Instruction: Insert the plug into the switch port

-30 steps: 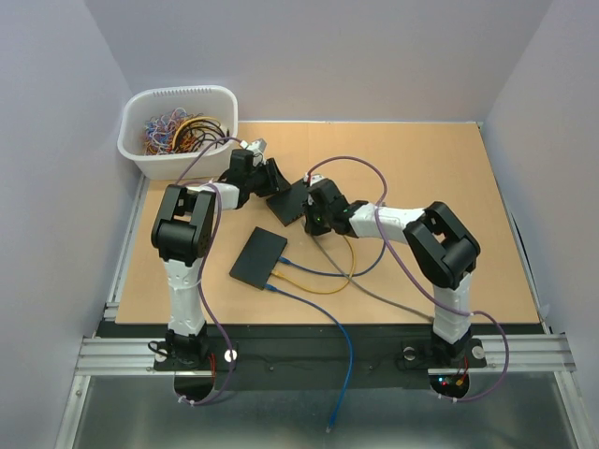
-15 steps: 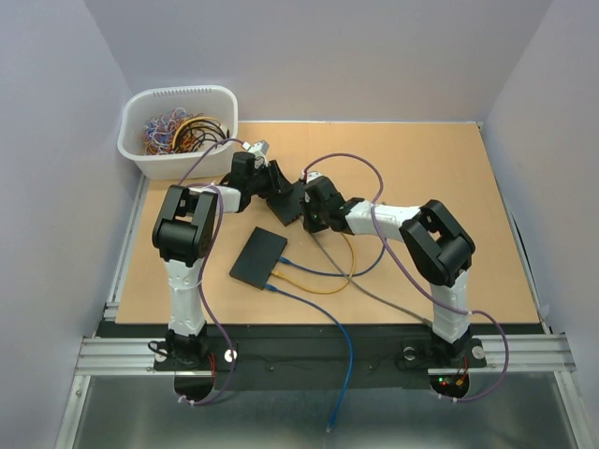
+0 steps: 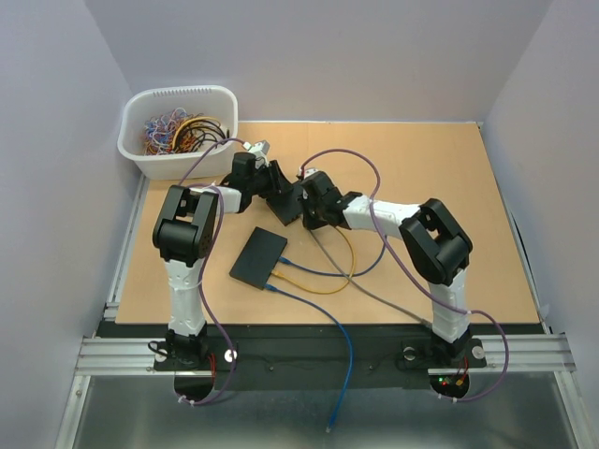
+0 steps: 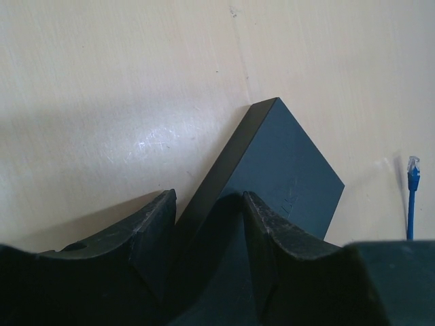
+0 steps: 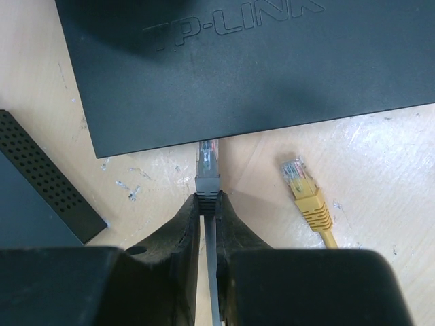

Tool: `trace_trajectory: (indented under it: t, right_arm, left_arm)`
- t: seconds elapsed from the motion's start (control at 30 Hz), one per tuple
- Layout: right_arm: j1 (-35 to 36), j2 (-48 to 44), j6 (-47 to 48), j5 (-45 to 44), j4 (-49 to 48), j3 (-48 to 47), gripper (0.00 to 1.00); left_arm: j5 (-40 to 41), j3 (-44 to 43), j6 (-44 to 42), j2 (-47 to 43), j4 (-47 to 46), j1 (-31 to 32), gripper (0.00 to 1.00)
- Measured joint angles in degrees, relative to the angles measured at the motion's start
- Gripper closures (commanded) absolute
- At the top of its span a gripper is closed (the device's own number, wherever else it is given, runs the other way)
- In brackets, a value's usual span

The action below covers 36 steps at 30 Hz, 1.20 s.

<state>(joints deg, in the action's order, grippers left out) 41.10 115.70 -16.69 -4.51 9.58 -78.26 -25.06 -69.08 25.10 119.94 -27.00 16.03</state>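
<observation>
The black TP-LINK switch (image 5: 245, 68) lies on the brown table, seen in the top view (image 3: 289, 210) between my two grippers. My left gripper (image 4: 207, 197) (image 3: 277, 190) is shut on the switch's (image 4: 285, 170) far edge, one finger on its side and one on its top. My right gripper (image 5: 208, 197) (image 3: 306, 208) is shut on the grey plug (image 5: 208, 166), whose clear tip points at the switch's near side and just reaches its edge. The ports on that side are hidden from view.
A loose yellow plug (image 5: 303, 189) lies right of the grey one. A second black switch (image 3: 259, 257) (image 5: 41, 183), with blue and yellow cables at its edge, sits nearer the arm bases. A blue plug (image 4: 412, 166) lies loose. A white basket (image 3: 178, 131) of cables stands back left.
My right gripper has carried the grey plug slightly left and away from me, up to the switch's edge. The left gripper has kept its hold without moving.
</observation>
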Motion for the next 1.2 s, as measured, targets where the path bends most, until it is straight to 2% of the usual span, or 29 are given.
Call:
trace_trajectory:
  t: [0.43, 0.83, 1.2]
  right_arm:
    - [0.11, 2.12, 0.50, 0.04, 1.81, -2.23, 1.00]
    - [0.39, 2.14, 7.30, -1.97, 2.03, -2.99, 0.99]
    - [0.61, 2.23, 9.92, -3.06, 3.50, -4.20, 1.00]
  left_arm:
    - [0.33, 0.00, -1.60, 0.00, -0.28, 0.35, 0.47]
    - [-1.05, 0.00, -5.14, 0.02, -0.39, 0.42, 0.47]
    - [-2.21, 0.00, -7.82, 0.02, -0.48, 0.57, 0.47]
